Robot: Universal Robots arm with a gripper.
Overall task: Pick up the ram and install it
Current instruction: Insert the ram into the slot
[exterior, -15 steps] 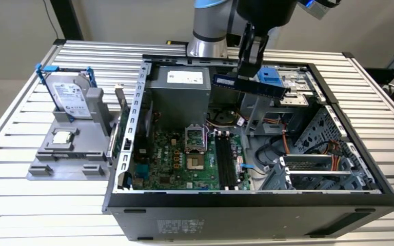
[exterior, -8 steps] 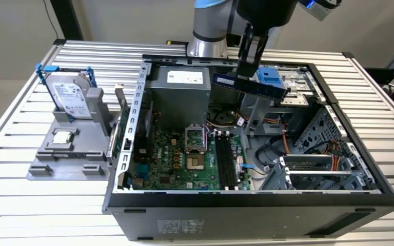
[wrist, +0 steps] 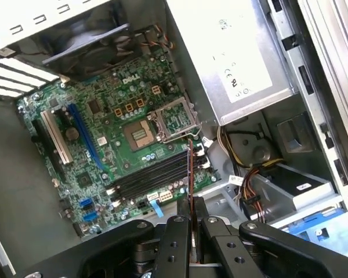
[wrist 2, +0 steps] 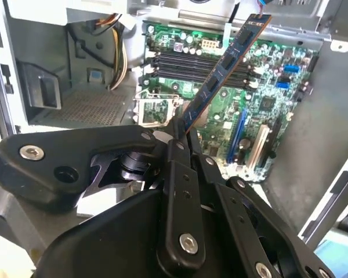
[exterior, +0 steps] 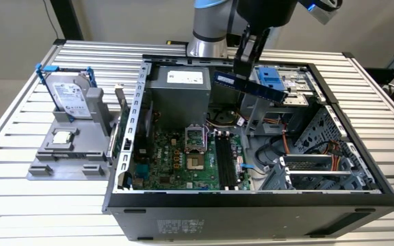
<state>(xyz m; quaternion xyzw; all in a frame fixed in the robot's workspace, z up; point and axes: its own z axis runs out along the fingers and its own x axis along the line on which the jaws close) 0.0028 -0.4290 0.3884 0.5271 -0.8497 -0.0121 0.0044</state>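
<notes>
Exterior view, from its left: a silver hard drive (exterior: 70, 95) stands on the table (exterior: 5, 148), well apart from the open case (exterior: 124, 128). Inside, the black memory slots (exterior: 225, 161) run front to back on the motherboard. Above them, beside the power supply (exterior: 176, 97), my claw (exterior: 241, 74) pinches the ram (exterior: 260, 88) toward one end. Its long axis runs left to right, the right end dipping, so I judge it crosswise to the slots. The drive cage (exterior: 317, 130) crowds the right; open air lies below.
</notes>
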